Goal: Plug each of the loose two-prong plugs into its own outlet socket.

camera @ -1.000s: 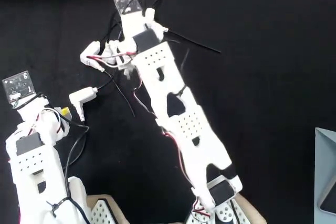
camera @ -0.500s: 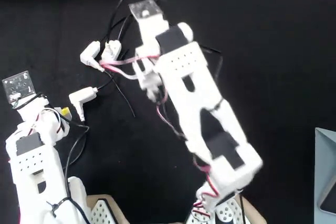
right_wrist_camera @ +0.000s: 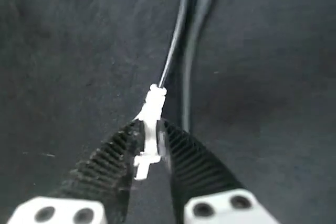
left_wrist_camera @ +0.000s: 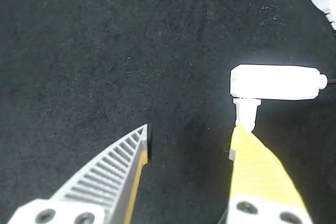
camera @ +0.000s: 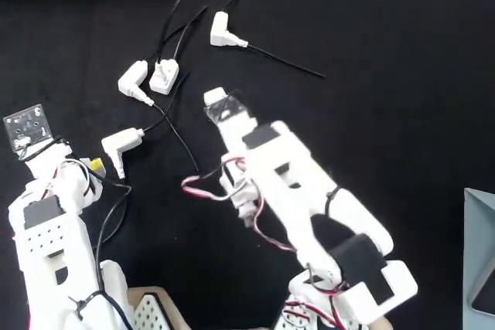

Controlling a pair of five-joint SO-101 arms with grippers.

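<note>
Pulled back from the far plugs, the right arm [camera: 294,183] now lies nearer its base, uncovering an angled plug [camera: 223,32] with its black cord on the worktop [camera: 387,75]. The left arm [camera: 46,222] has not shifted. From above, two paired plugs [camera: 133,79] lie well ahead of the left arm, and a near plug [camera: 122,143] lies just beyond its tip. The right arm's body covers its own grip.

The left wrist view adds the detail. The left end effector [left_wrist_camera: 192,129] is spread apart with nothing between its fingers. The near plug [left_wrist_camera: 275,82] lies crosswise just past the yellow finger [left_wrist_camera: 254,166], its short neck meeting that fingertip.

In the right wrist view, the right end effector [right_wrist_camera: 149,129] is clamped on a narrow white cord end [right_wrist_camera: 154,100]. A thin black cord [right_wrist_camera: 176,35] runs straight away from the fingertips.
</note>
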